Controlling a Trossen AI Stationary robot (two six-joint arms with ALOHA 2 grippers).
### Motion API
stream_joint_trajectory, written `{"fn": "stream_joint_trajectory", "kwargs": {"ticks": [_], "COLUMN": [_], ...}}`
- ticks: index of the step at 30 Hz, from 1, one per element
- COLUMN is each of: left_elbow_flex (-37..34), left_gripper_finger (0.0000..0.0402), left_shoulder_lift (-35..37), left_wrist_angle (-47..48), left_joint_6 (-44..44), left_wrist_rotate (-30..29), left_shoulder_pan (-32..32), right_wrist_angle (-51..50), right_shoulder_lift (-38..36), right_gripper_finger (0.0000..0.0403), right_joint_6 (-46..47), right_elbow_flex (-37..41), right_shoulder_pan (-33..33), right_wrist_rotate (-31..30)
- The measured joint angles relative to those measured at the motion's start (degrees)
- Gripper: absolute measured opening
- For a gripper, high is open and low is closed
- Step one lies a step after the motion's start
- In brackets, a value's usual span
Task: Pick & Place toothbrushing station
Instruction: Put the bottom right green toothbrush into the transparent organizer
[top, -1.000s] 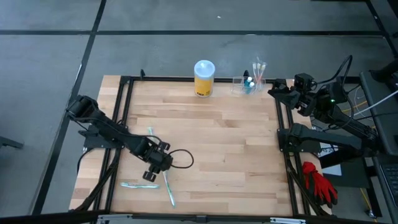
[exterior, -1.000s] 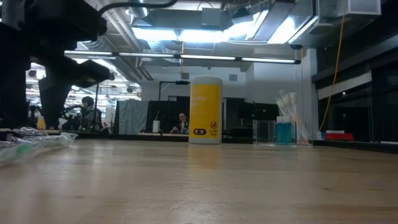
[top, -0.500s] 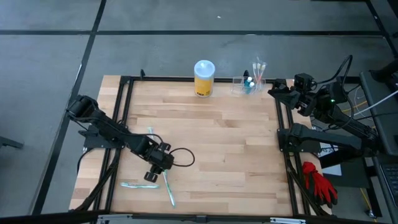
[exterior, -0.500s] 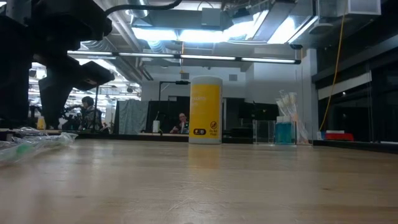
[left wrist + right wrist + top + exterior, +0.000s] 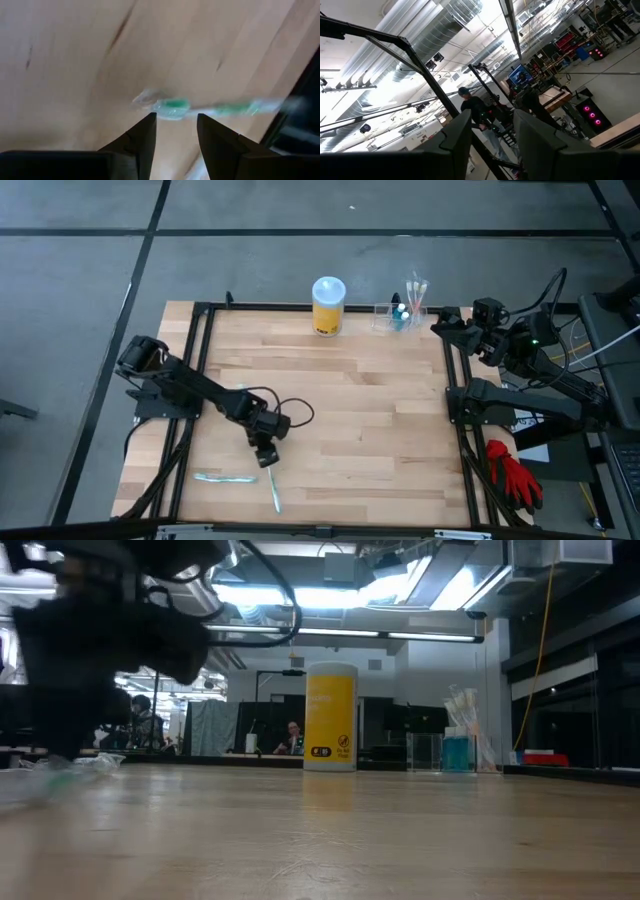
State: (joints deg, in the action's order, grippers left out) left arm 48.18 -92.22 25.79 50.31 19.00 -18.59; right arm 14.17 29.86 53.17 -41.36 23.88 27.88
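The toothbrushing station [image 5: 392, 316], a low clear plastic box, sits at the far edge of the pale wood-plank tabletop [image 5: 350, 400], just beside the yellow canister [image 5: 328, 306]. The left end effector [image 5: 266, 456], fingers parted and empty, points down over a wrapped green toothbrush [image 5: 200, 107], arm stretched low. The right end effector [image 5: 490, 131] waits high above the tabletop's right side, parted, empty.

In the high view we find the table [image 5: 340, 400] filling the centre of the frame. The canister [image 5: 328, 305] stands at its upper edge, with the toothbrushing station [image 5: 388, 316] just right of it. Two wrapped toothbrushes [image 5: 224, 477] lie lower left. The left gripper [image 5: 266, 457] sits just above them. The right gripper [image 5: 440, 325] sits at the upper right, beside the station.
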Motion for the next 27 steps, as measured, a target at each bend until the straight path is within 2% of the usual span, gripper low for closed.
{"fn": "stream_joint_trajectory", "kwargs": {"ticks": [8, 27], "left_elbow_flex": [0.06, 0.04], "left_gripper_finger": [0.0137, 0.0121], "left_shoulder_lift": [0.57, 0.39], "left_wrist_angle": [-4.93, -2.79], "left_joint_6": [11.56, 16.0], "left_wrist_rotate": [-3.64, -5.44], "left_shoulder_pan": [2.02, 2.27], "right_wrist_angle": [-0.02, -0.01], "right_shoulder_lift": [0.01, -0.01], "right_gripper_finger": [0.015, 0.015], "right_joint_6": [0.39, 0.41], "right_elbow_flex": [0.0, 0.0], "right_shoulder_pan": [0.0, 0.0], "right_wrist_rotate": [0.0, 0.01]}}
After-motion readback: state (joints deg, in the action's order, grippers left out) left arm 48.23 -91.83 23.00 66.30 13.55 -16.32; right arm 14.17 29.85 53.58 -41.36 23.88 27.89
